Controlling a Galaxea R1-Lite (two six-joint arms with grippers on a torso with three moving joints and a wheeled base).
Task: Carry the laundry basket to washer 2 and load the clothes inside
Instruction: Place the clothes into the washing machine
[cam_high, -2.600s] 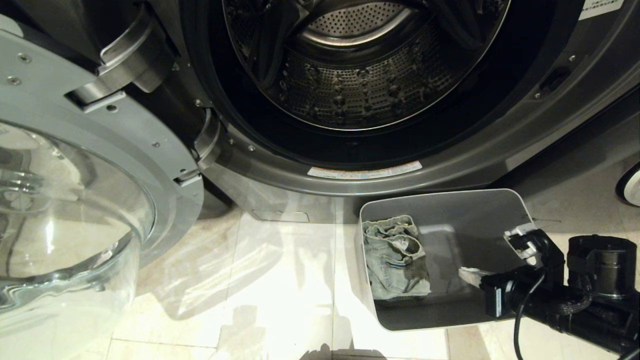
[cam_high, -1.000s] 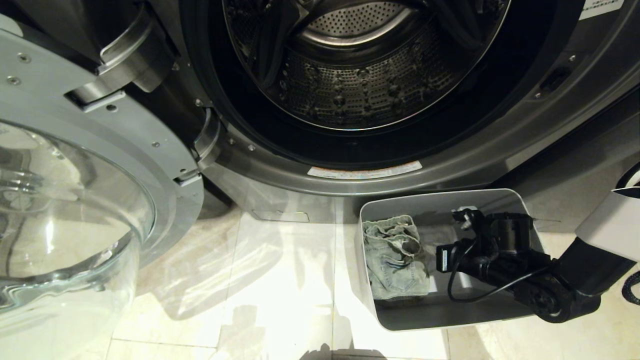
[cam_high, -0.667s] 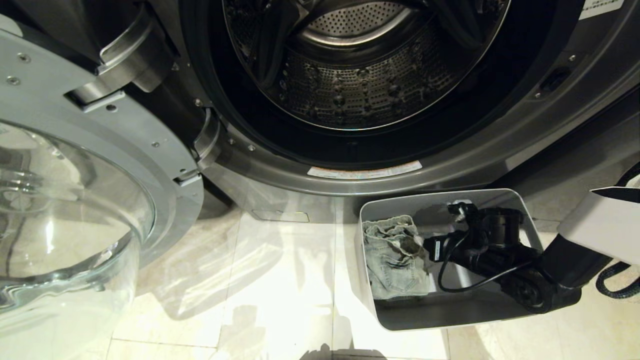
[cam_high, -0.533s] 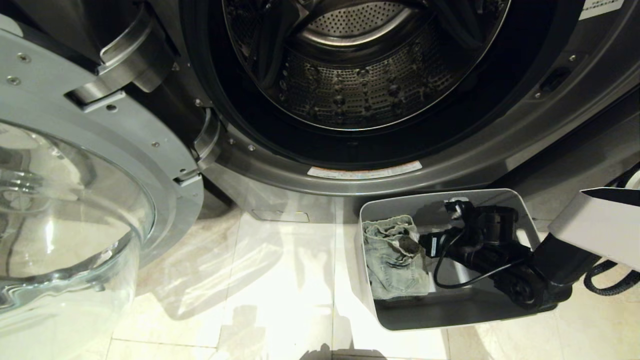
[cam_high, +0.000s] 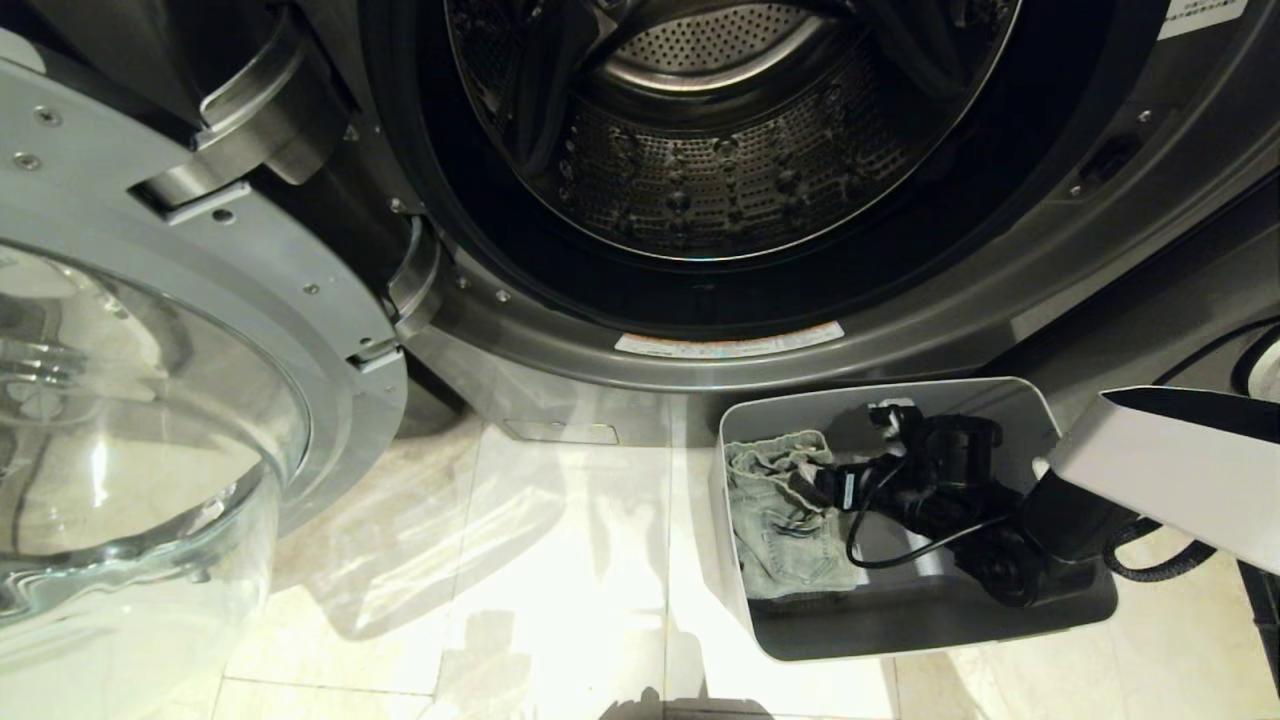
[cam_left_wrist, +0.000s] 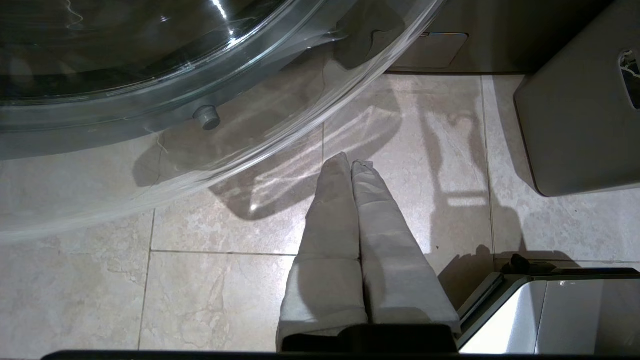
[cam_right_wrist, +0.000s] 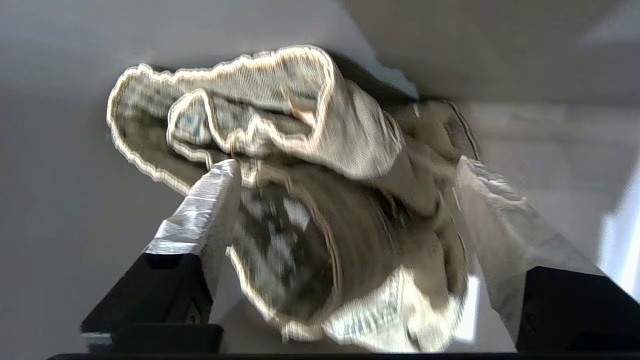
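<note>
Clothes (cam_right_wrist: 320, 210) between spread right tool (cam_right_wrist: 345, 200) fingers, wrist view only

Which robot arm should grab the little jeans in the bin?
The right one. Its tool is already inside the laundry basket, open around the denim garment. The left tool is shut, over the floor tiles outside the basket.

The right gripper (cam_high: 800, 487) has travelled from the laundry basket's (cam_high: 1010, 392) right wall across its inside to the denim garment (cam_high: 785, 530). Its fingers (cam_right_wrist: 197, 210), earlier close together, now stand wide apart, with the crumpled denim bunched between them.
</note>
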